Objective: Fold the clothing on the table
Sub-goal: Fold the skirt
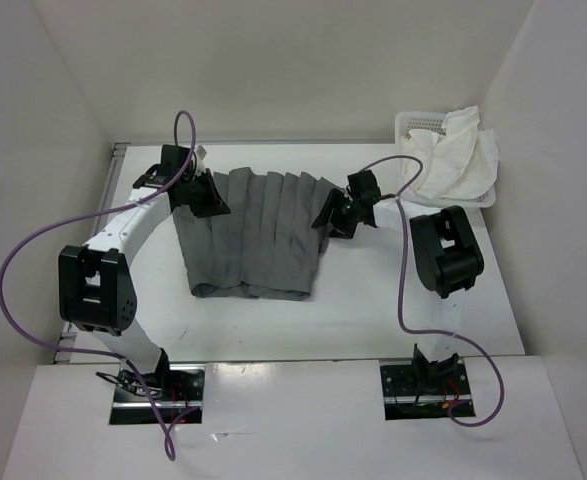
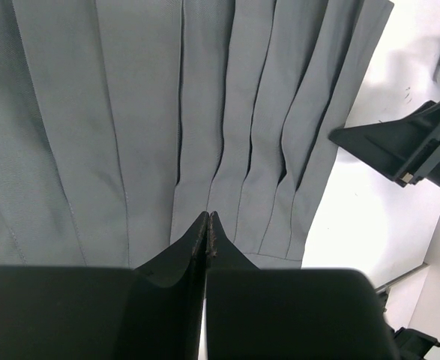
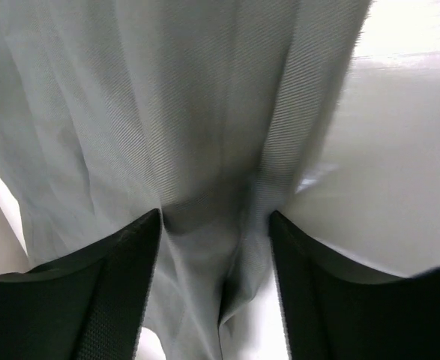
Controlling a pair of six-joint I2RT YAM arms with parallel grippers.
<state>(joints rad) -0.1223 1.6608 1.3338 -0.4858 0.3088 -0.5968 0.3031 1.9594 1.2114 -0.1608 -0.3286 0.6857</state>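
Observation:
The clothing (image 1: 253,235), a dark grey pleated garment, lies spread flat in the middle of the white table (image 1: 373,310). My left gripper (image 1: 209,202) is at the garment's far left corner. In the left wrist view its jaws (image 2: 208,216) are pressed together just over the pleats (image 2: 130,112), and no fabric shows between them. My right gripper (image 1: 331,216) sits at the garment's right edge. It stands open (image 3: 214,217), with a raised fold of the grey fabric (image 3: 167,97) lying between its fingers and bare table to the right.
A white slotted basket (image 1: 413,122) holding a crumpled white cloth (image 1: 458,160) stands at the far right corner. White walls enclose the table on three sides. Purple cables loop from both arms. The right gripper's black body (image 2: 407,146) shows in the left wrist view.

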